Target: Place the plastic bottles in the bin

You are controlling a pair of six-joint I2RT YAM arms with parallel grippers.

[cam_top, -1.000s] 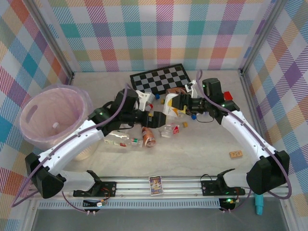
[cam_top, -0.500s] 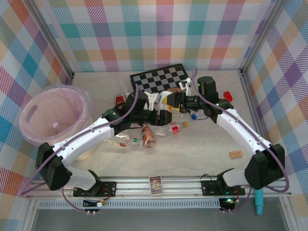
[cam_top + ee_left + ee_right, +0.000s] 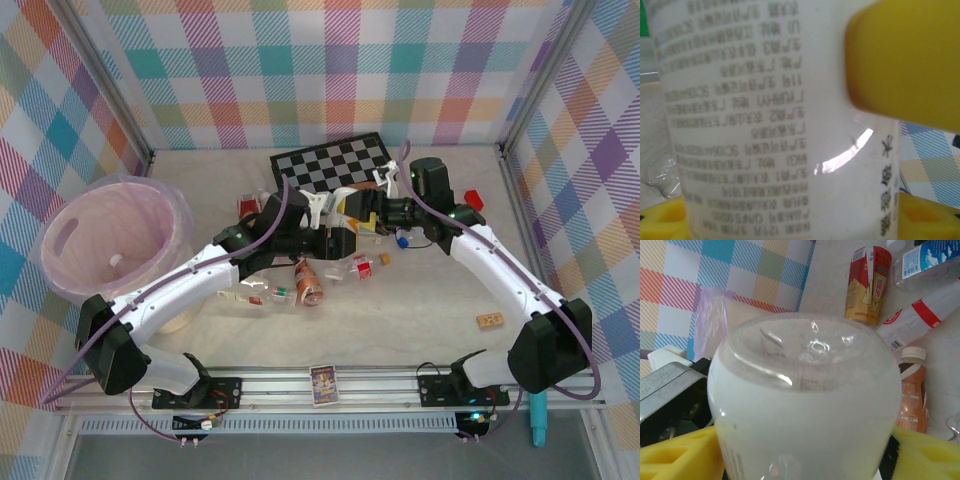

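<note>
A white bottle (image 3: 352, 215) with a yellow label hangs above the middle of the table between both grippers. My left gripper (image 3: 340, 226) is shut on its body; the printed white side (image 3: 780, 125) runs between the yellow fingertips (image 3: 660, 220). My right gripper (image 3: 367, 209) stands open around the same bottle, whose clear base (image 3: 805, 390) sits between the fingers (image 3: 675, 455) with a dark gap on the right. More plastic bottles lie below: a brown one (image 3: 308, 283) and clear ones (image 3: 255, 292). The bin (image 3: 180, 215), pink-lined, stands at the left.
A checkerboard (image 3: 335, 165) lies at the back. A small red block (image 3: 472, 200) sits behind the right arm. A wooden block (image 3: 489, 321) lies at the right and a card (image 3: 322, 385) on the front rail. Bottles (image 3: 867, 282) crowd the table's middle.
My left arm reached right to the white bottle held by the right gripper and closed on it. The right gripper's jaws widened round the bottle.
</note>
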